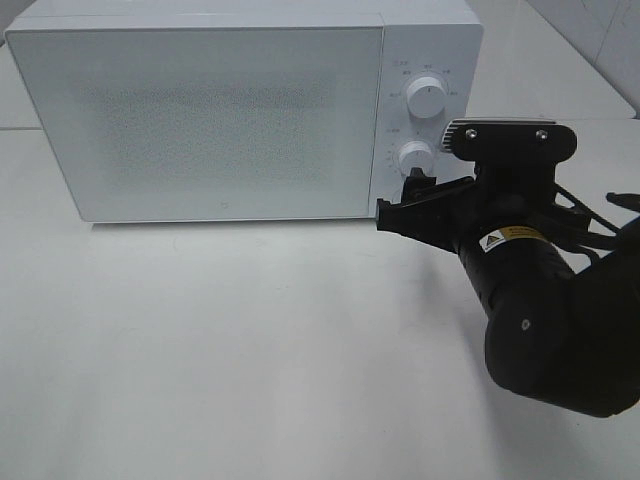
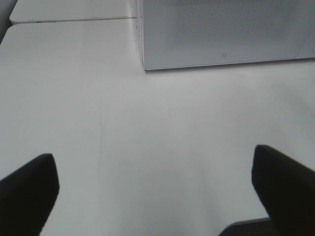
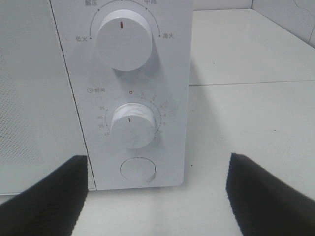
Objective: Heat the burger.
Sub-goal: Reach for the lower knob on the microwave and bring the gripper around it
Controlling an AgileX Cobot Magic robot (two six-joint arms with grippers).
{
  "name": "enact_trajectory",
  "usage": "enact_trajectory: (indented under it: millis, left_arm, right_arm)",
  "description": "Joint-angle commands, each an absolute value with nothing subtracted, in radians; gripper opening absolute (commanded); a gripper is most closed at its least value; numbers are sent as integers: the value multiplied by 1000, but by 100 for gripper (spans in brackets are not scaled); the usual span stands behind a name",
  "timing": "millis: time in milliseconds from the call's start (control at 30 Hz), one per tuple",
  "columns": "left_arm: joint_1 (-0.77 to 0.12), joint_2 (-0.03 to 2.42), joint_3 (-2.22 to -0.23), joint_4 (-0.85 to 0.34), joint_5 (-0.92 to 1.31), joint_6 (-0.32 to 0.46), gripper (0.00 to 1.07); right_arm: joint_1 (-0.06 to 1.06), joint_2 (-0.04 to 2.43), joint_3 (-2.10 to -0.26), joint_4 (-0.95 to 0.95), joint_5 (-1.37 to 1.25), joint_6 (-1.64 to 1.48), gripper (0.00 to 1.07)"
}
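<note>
Judging from the closed door [image 1: 200,120] of the white microwave [image 1: 430,30], the loading part of the job looked finished or else not begun, and the pictures could not settle which: the burger appeared in no view, neither on the table [image 1: 250,350] nor in either gripper, and the frosted door hid whatever sat inside. What seemed left was the heating itself. The right gripper [image 1: 398,198] hung just in front of the control panel, jaws spread and empty, level with the lower knob [image 3: 132,129] but not touching it; that timer knob's mark seemed to sit near zero, so the time was probably not yet set. The left gripper [image 2: 157,191] was released as well, fingers wide apart over bare table, well clear of the microwave's lower front corner and holding nothing. Counting what showed: one microwave, one door, two round knobs, the upper knob [image 3: 123,40] for power and the lower one for time, one round button [image 3: 138,169] beneath them, two grippers, and no burger and no plate in sight. If the burger was inside, a turn of the lower knob was likely all that remained.
</note>
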State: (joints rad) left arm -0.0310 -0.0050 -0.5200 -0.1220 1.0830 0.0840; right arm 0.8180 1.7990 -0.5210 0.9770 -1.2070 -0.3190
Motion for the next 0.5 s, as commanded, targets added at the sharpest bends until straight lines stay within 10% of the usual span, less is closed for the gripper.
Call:
enact_trajectory:
  millis: [33, 500]
  left_arm:
    - [-27, -29, -516, -130, 1070, 85, 100]
    - [-27, -29, -516, -130, 1070, 85, 100]
  right_arm:
    - [821, 1795, -529, 969, -1399, -326, 75]
    - [818, 1845, -599, 957, -1403, -397, 75]
